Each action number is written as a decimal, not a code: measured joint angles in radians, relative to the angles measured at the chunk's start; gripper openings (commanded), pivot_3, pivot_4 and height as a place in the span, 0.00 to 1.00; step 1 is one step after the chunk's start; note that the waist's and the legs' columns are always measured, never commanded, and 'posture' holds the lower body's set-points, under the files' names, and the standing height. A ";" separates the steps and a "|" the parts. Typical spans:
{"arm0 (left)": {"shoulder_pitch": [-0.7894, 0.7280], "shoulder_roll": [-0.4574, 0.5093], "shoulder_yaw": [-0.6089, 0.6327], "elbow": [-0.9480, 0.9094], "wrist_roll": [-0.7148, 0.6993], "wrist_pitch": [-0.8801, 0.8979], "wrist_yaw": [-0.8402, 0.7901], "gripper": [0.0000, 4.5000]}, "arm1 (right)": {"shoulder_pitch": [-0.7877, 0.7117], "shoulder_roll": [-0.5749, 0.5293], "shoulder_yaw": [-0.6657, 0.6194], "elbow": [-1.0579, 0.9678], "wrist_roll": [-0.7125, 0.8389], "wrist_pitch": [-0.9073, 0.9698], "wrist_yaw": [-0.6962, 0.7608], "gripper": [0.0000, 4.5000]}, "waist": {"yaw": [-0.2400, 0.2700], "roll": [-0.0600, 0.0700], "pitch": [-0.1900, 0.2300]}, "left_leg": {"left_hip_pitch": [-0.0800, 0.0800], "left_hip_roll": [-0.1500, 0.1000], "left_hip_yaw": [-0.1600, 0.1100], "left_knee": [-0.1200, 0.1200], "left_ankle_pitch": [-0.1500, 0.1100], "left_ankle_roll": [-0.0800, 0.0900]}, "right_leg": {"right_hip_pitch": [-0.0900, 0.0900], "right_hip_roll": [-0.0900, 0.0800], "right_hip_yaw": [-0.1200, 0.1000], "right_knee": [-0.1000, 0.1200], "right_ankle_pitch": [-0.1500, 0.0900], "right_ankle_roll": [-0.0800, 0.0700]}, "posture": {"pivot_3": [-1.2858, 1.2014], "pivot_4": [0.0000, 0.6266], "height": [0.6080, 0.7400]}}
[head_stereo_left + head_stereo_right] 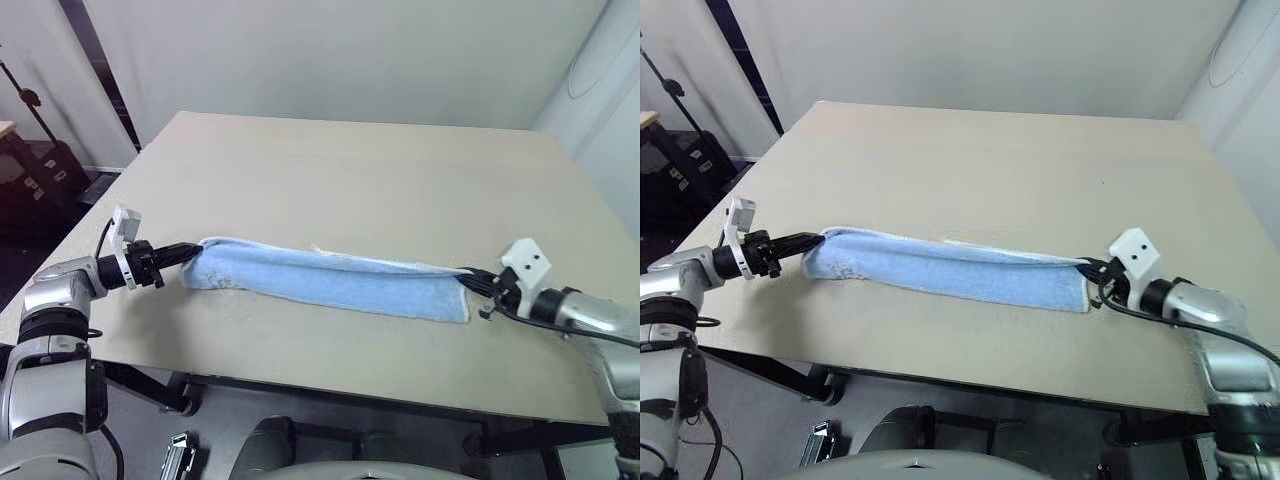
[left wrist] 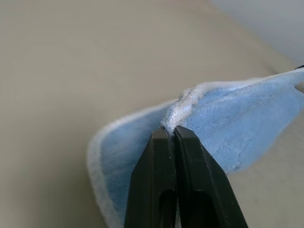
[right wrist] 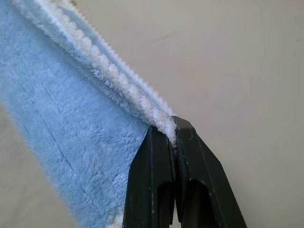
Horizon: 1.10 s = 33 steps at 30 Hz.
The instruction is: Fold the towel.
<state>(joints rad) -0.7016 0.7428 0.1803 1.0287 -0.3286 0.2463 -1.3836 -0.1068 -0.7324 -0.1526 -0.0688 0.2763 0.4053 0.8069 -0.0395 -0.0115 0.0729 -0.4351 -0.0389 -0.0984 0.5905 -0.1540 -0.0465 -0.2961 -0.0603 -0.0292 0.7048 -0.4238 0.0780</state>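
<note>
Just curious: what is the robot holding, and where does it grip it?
The towel: each gripper, left and right, pinches its white-edged border at one end.

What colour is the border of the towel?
White, on the light-blue towel; the right wrist view shows it best.

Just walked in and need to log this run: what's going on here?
The robot is folding a light-blue towel on a tan table. The left gripper and right gripper are each shut on one end's white border, holding the towel stretched between them as a long doubled strip.
</note>
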 measured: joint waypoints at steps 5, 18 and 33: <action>-0.011 -0.006 0.000 0.080 0.029 -0.040 0.020 0.00 | -0.063 0.023 0.066 0.100 -0.032 -0.019 -0.003 0.00 | -0.001 0.000 0.000 | 0.003 0.000 -0.001 0.002 0.000 0.000 | -0.001 0.000 0.000 0.000 0.001 0.002 | 0.52 0.00 0.76; -0.048 -0.058 0.011 0.178 0.059 -0.113 0.092 0.11 | -0.252 0.132 0.117 0.391 -0.076 -0.065 -0.033 0.00 | -0.003 0.000 0.000 | 0.004 -0.001 0.000 0.001 0.001 0.000 | -0.001 0.000 0.001 0.003 0.001 0.002 | 0.52 0.00 0.76; -0.049 -0.058 0.123 0.216 0.034 -0.170 0.178 0.99 | -0.321 0.167 -0.064 0.367 0.104 0.175 -0.112 0.73 | -0.004 0.000 0.000 | 0.005 -0.001 0.000 0.003 0.004 -0.001 | -0.005 -0.001 0.003 0.013 0.001 0.001 | 0.52 0.00 0.76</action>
<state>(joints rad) -0.7510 0.6849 0.3038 1.2442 -0.2943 0.0764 -1.2053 -0.4281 -0.5658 -0.2162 0.2977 0.3804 0.5798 0.6944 -0.0435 -0.0115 0.0729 -0.4299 -0.0395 -0.0986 0.5936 -0.1504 -0.0476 -0.3007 -0.0613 -0.0260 0.7178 -0.4223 0.0795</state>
